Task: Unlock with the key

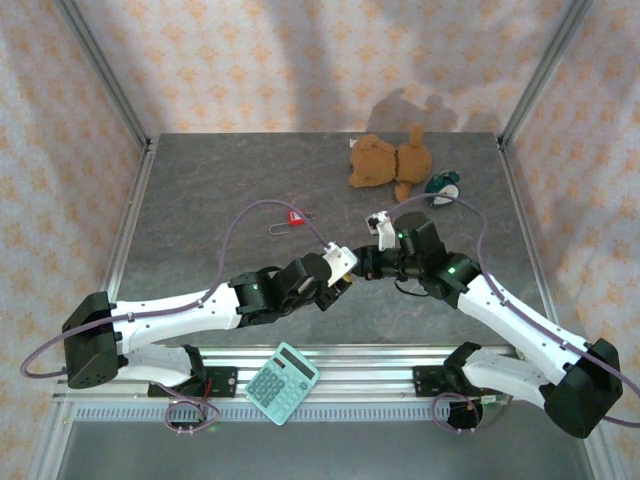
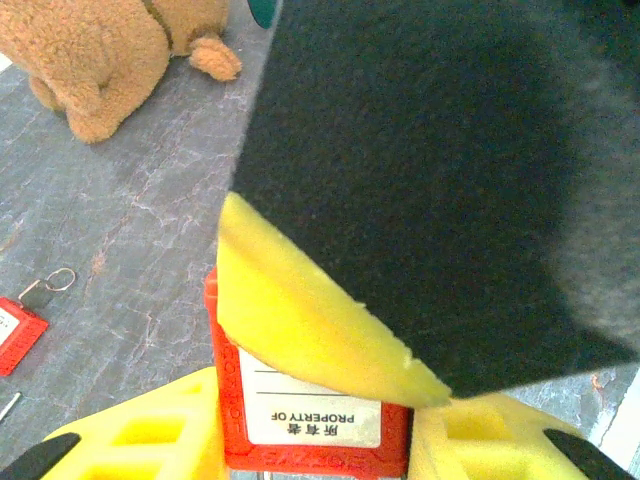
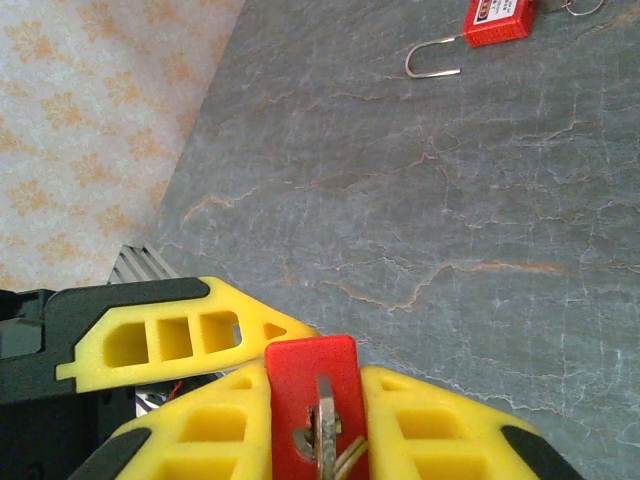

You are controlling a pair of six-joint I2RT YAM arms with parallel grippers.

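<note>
A red padlock (image 2: 310, 420) with a white label sits clamped between my left gripper's (image 2: 315, 440) yellow fingers (image 2: 140, 435). In the right wrist view I look at its bottom end (image 3: 310, 375). A metal key (image 3: 326, 430) on a ring stands in the keyhole. My right gripper (image 3: 312, 400) has its yellow fingers (image 3: 200, 430) pressed against both sides of that end. One left finger (image 3: 170, 335) shows just beside it. From above, the left gripper (image 1: 343, 276) and the right gripper (image 1: 362, 266) meet tip to tip over the table's middle. The right gripper's body hides the padlock's upper part in the left wrist view.
A second red padlock (image 1: 295, 216) with its wire shackle (image 3: 430, 60) swung out lies farther back on the grey table (image 1: 200, 200). A brown teddy bear (image 1: 385, 160) and a teal object (image 1: 441, 185) lie at the back right. A green calculator (image 1: 282, 383) rests on the front rail.
</note>
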